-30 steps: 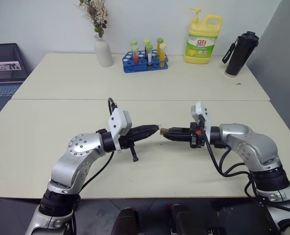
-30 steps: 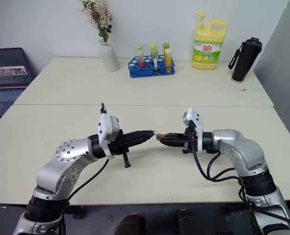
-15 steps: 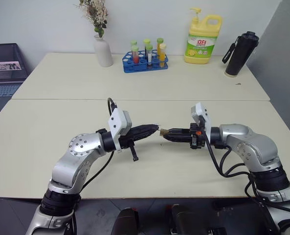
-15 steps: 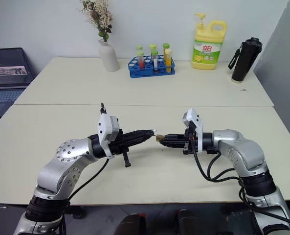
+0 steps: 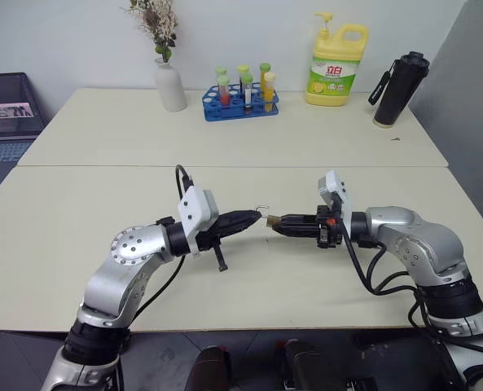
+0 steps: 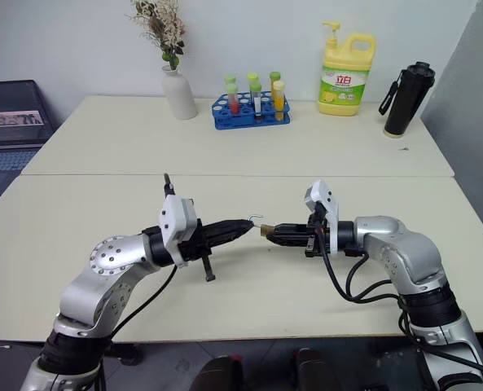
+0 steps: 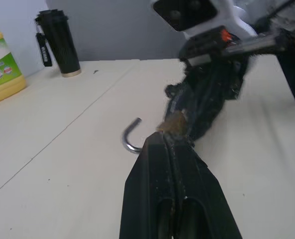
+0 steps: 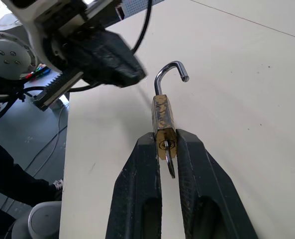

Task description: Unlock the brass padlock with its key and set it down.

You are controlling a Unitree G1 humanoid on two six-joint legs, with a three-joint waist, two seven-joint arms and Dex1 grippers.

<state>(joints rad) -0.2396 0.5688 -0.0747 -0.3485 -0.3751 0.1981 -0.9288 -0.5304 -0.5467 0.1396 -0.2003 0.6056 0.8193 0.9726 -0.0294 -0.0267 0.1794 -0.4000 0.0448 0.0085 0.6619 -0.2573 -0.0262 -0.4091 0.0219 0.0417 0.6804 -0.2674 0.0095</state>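
The brass padlock [image 8: 162,117] hangs in the air over the table, pinched at its keyhole end by my right gripper [image 8: 164,137]. Its silver shackle [image 8: 169,69] is swung open and curls free at the top. Its key [image 8: 169,164] sits in the keyhole, between the right fingers. My left gripper [image 7: 166,142] is shut with nothing in it. It points at the padlock [image 7: 174,122], its tip just short of the shackle [image 7: 132,139]. In the eye views the two grippers meet tip to tip over the near table [image 5: 225,285], left gripper [image 5: 257,217] facing right gripper [image 5: 275,221].
Along the far table stand a white vase with dried flowers [image 5: 170,85], a blue rack of test tubes [image 5: 243,102], a yellow detergent bottle [image 5: 337,61] and a black flask [image 5: 396,90]. A laptop [image 5: 9,122] sits off the table's left end.
My left wrist has rolled and its tip has eased slightly away from the padlock. The open shackle now stands out beside it. The right gripper has kept still.
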